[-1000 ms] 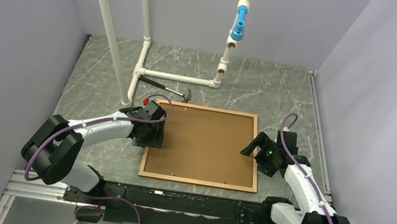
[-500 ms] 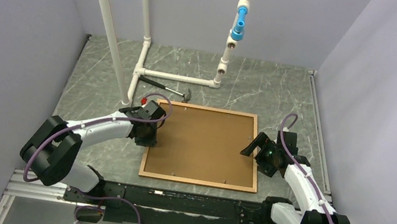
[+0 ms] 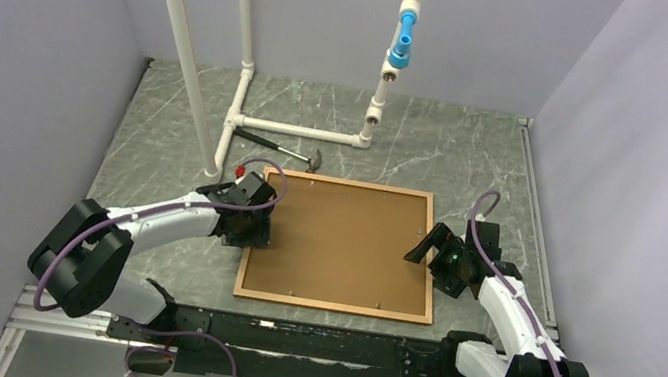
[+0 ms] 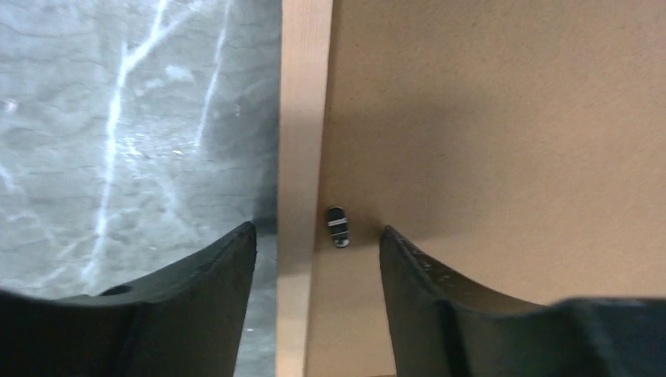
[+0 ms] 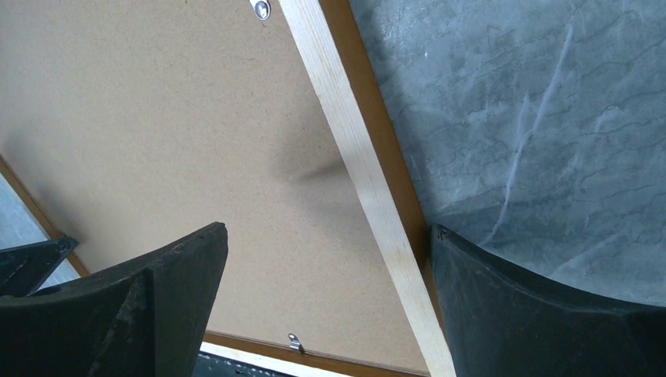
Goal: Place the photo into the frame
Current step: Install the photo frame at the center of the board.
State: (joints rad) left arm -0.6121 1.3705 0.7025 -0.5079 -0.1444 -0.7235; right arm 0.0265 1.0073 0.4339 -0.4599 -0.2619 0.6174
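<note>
On the grey marble counter (image 3: 476,160) the left tool (image 4: 318,239), fingers apart, has shifted slightly and now straddles the left rail of the frame (image 3: 332,304), over a small clip (image 4: 338,226); probably a fastening step. The right tool (image 5: 326,236), also apart, straddles the right rail. The frame lies face down with the backing board (image 3: 342,240) in it; the photo is not visible.

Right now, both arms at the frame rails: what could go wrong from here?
1. The left fingers straddle the left rail of the frame at a small metal tab; a nudge could slip off it or bend it.
2. The right fingers, open, straddle the right rail; pushing could skew the frame.
3. The backing board hides the opening; no photo visible, so seating can't be checked.
</note>
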